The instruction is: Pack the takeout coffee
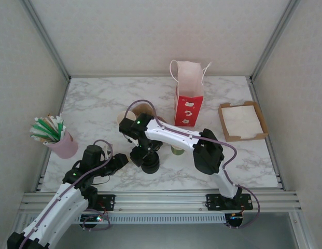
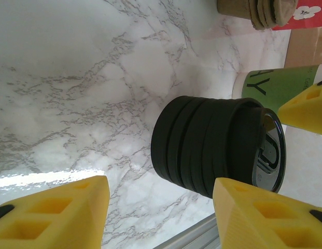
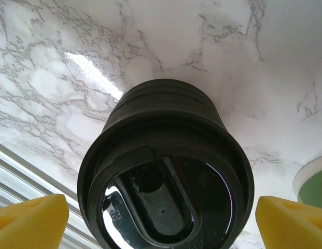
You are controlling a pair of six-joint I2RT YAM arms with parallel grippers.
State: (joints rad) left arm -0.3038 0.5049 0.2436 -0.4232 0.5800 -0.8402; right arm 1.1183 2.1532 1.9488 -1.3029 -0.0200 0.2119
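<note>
A squat stack of black lids (image 1: 150,162) stands near the table's front, left of centre. My right gripper (image 3: 161,224) hangs directly over the lid stack (image 3: 166,181), open, with its yellow fingertips (image 3: 32,219) just outside the top lid's rim on either side. My left gripper (image 2: 158,218) is low beside the lid stack (image 2: 212,145), open, with bare marble between its fingers (image 2: 52,212). The takeout coffee cup (image 2: 277,85), green-sided with dark lettering, stands to the right of the lids, slightly further back. Its top (image 1: 177,150) is mostly hidden under the right arm.
A red and white paper bag (image 1: 189,101) stands open at the back centre. A stack of brown cups (image 1: 134,112) is behind the arms. A pink cup of straws (image 1: 56,137) sits far left, a cardboard napkin tray (image 1: 242,121) far right. The metal rail (image 1: 161,198) edges the front.
</note>
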